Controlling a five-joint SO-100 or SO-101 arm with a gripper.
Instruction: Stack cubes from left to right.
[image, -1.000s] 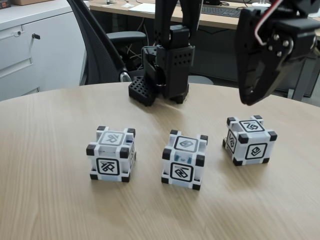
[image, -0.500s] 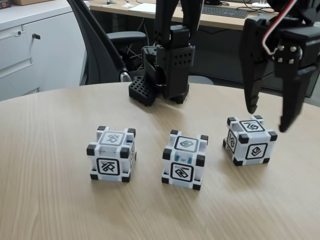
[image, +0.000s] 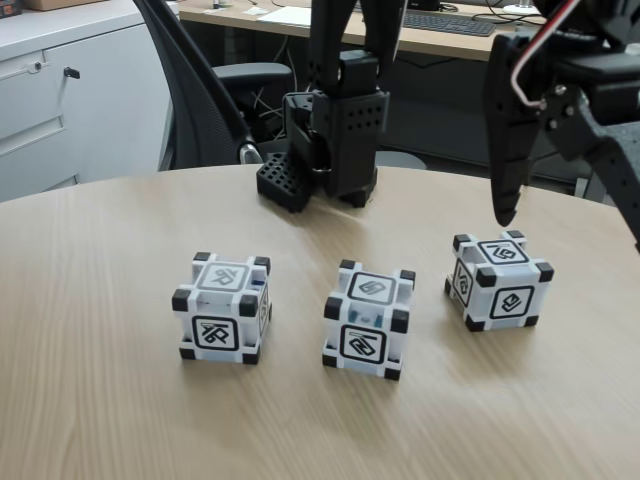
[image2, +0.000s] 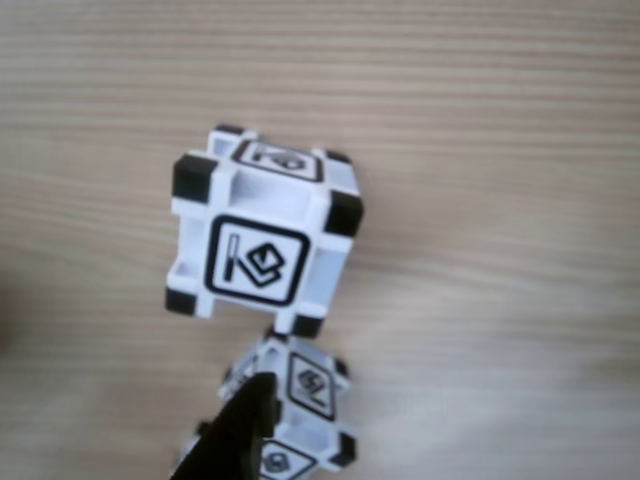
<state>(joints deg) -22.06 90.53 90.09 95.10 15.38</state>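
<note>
Three white-grey cubes with black corners stand in a row on the wooden table in the fixed view: the left cube (image: 222, 306), the middle cube (image: 367, 319) and the right cube (image: 498, 279). My gripper (image: 570, 228) hangs open above and slightly right of the right cube, holding nothing. Its left fingertip (image: 504, 212) hovers just over that cube's top, and its other finger runs off the right edge. The other view looks down on one cube (image2: 265, 245). A second cube (image2: 305, 400) lies below it, partly covered by a black finger (image2: 238, 440).
Part of another black robot arm is at the table's back middle. Behind it are an office chair (image: 200, 90), a white cabinet (image: 60, 90) and a desk with a keyboard (image: 450, 22). The table (image: 100, 400) extends bare in front of the cubes.
The gripper went from nearly shut to wide open; its right finger swung out toward the picture's right edge. The cubes have not moved.
</note>
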